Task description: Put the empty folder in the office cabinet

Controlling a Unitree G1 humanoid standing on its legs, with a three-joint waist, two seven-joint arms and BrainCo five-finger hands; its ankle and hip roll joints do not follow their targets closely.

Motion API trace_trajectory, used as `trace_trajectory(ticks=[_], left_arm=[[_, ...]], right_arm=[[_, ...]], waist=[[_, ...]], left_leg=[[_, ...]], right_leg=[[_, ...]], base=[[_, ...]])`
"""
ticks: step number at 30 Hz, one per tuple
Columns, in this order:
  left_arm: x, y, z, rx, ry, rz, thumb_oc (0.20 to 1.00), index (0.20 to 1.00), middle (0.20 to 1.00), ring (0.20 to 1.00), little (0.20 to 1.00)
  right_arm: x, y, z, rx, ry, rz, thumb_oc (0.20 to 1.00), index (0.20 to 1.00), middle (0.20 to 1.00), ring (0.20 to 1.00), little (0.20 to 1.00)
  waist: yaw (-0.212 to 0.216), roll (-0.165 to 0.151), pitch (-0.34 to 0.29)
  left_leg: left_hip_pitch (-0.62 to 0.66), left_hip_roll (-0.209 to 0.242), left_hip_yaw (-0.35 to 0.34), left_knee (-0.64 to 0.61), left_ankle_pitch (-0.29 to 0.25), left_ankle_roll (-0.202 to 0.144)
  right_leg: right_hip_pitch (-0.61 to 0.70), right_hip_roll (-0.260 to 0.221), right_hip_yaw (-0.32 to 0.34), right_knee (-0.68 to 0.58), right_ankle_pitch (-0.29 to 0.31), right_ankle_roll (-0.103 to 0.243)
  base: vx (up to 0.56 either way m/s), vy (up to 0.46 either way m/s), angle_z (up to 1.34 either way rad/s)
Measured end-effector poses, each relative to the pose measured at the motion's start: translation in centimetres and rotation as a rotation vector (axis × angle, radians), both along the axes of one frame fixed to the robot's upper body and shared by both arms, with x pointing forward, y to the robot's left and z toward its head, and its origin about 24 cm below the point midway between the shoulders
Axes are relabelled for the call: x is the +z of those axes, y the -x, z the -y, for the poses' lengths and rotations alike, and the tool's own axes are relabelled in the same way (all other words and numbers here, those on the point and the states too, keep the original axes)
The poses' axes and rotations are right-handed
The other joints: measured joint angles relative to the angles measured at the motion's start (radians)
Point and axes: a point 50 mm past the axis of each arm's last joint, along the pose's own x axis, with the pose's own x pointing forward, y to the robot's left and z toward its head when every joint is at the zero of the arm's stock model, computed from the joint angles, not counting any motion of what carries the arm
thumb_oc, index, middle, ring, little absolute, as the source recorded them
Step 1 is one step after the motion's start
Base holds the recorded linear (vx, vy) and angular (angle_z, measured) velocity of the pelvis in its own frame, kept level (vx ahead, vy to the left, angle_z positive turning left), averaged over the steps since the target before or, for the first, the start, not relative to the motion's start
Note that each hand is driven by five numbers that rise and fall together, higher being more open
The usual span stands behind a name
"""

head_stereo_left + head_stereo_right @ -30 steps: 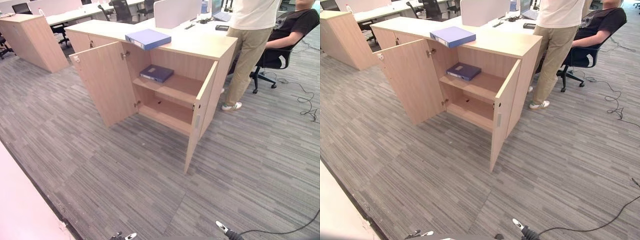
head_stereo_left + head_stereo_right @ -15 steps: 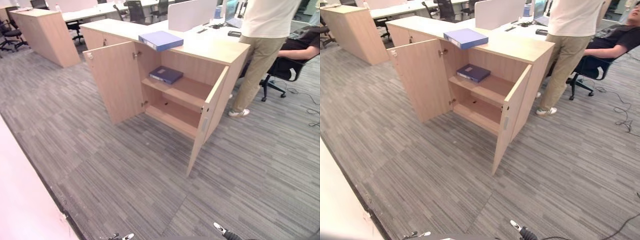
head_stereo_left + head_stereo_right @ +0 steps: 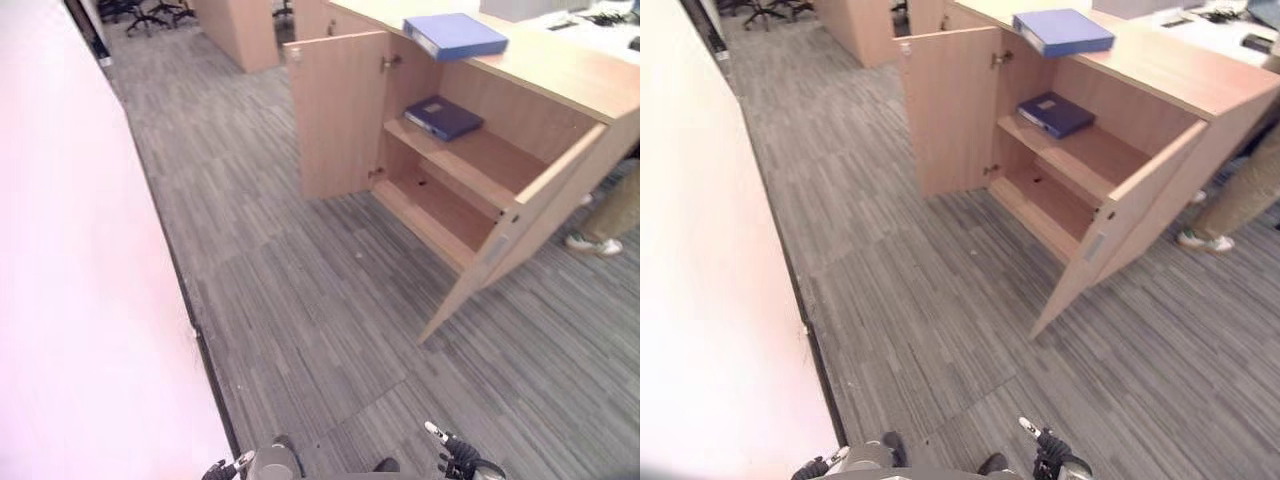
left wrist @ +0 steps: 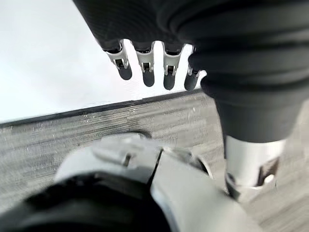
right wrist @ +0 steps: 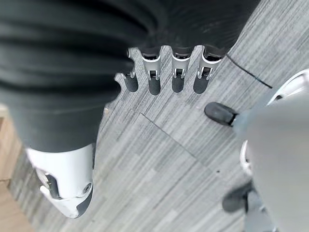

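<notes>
A blue folder (image 3: 455,35) lies flat on top of the light wood office cabinet (image 3: 565,75), near its left end. A darker blue folder (image 3: 443,116) lies on the upper shelf inside. Both cabinet doors stand open. My left hand (image 3: 222,468) and right hand (image 3: 455,458) hang low at the bottom edge, far from the cabinet. In the left wrist view the left hand's fingers (image 4: 146,72) are straight and hold nothing. The right hand's fingers (image 5: 176,75) hang straight over the carpet, also empty.
A pale wall (image 3: 80,300) runs along the left. The cabinet's right door (image 3: 520,225) juts out over the grey carpet, the left door (image 3: 335,110) too. A person's leg and shoe (image 3: 597,243) show at the right edge. Another wood cabinet (image 3: 240,30) and office chairs (image 3: 150,12) stand at the back.
The camera has moved: the cabinet now sits at the upper right and the wall takes up the left. The folders and doors stay as they were. Both hands still hang low.
</notes>
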Motion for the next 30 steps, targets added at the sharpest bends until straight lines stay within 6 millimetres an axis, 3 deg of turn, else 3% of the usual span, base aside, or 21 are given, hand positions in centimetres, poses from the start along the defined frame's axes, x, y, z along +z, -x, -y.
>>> trace_trajectory(ticks=[3,4,8,14,19,26,28,30], left_arm=[[-0.3,1.5,0.9,0.008,0.032,-0.037,1.000,1.000,1.000,1.000,1.000],[-0.3,1.9,0.6,0.010,0.023,-0.045,1.000,1.000,1.000,1.000,1.000],[-0.1,1.7,-0.3,0.005,0.003,-0.040,1.000,1.000,1.000,1.000,1.000],[-0.2,1.6,0.3,-0.008,0.017,-0.032,1.000,1.000,1.000,1.000,1.000],[-0.2,1.1,0.8,-0.024,0.039,-0.008,1.000,1.000,1.000,1.000,1.000],[-0.1,0.6,0.6,-0.001,0.054,0.018,1.000,1.000,1.000,1.000,1.000],[-0.2,0.7,0.8,0.006,0.055,0.015,1.000,1.000,1.000,1.000,1.000],[-0.2,-0.1,1.0,-0.003,0.061,0.018,1.000,1.000,1.000,1.000,1.000]], right_arm=[[-0.3,1.6,0.2,-0.016,0.004,-0.047,1.000,1.000,1.000,1.000,1.000],[-0.5,1.9,-0.4,-0.015,-0.014,-0.057,1.000,1.000,1.000,1.000,1.000],[-0.6,2.0,-1.4,-0.027,-0.044,-0.053,1.000,1.000,1.000,1.000,1.000],[-0.5,1.2,-1.4,-0.021,-0.046,-0.030,1.000,1.000,1.000,1.000,1.000],[-0.3,0.1,-1.1,-0.020,-0.038,-0.006,1.000,1.000,1.000,1.000,1.000],[-0.4,0.5,-1.4,-0.050,-0.054,-0.010,1.000,1.000,1.000,1.000,1.000],[-0.4,0.5,-1.4,-0.031,-0.047,-0.015,1.000,1.000,1.000,1.000,1.000],[-0.5,0.9,-1.2,-0.034,-0.043,-0.023,1.000,1.000,1.000,1.000,1.000]], waist=[[0.002,0.045,-0.045],[0.003,0.038,-0.068],[0.003,0.002,-0.100],[0.016,0.027,-0.116],[0.030,0.029,-0.114],[0.030,0.004,-0.101],[0.030,0.012,-0.094],[0.024,0.022,-0.082]], left_leg=[[0.064,-0.015,-0.030,-0.099,0.056,0.027],[0.064,-0.038,-0.039,-0.102,0.051,0.038],[0.089,-0.127,-0.073,-0.158,0.040,0.073],[0.116,-0.208,-0.130,-0.202,0.037,0.109],[0.126,-0.226,-0.164,-0.214,0.035,0.109],[0.135,-0.263,-0.181,-0.228,0.019,0.130],[0.155,-0.255,-0.194,-0.228,0.013,0.134],[0.180,-0.253,-0.228,-0.236,-0.015,0.138]], right_leg=[[0.035,0.004,-0.011,0.022,0.004,0.039],[0.031,-0.016,-0.001,0.038,-0.009,0.060],[0.032,-0.091,0.014,0.099,-0.008,0.090],[0.057,-0.156,0.014,0.113,-0.004,0.124],[0.086,-0.159,0.002,0.104,-0.002,0.127],[0.078,-0.211,-0.012,0.159,-0.001,0.150],[0.071,-0.243,-0.012,0.259,-0.008,0.155],[0.051,-0.302,-0.006,0.446,-0.019,0.159]], base=[[0.08,0.132,0.12],[0.08,0.173,0.20],[0.08,0.168,0.34],[0.07,0.149,0.38],[0.07,0.135,0.22],[0.09,0.162,0.08],[0.15,0.223,0.21],[0.12,0.108,0.40]])
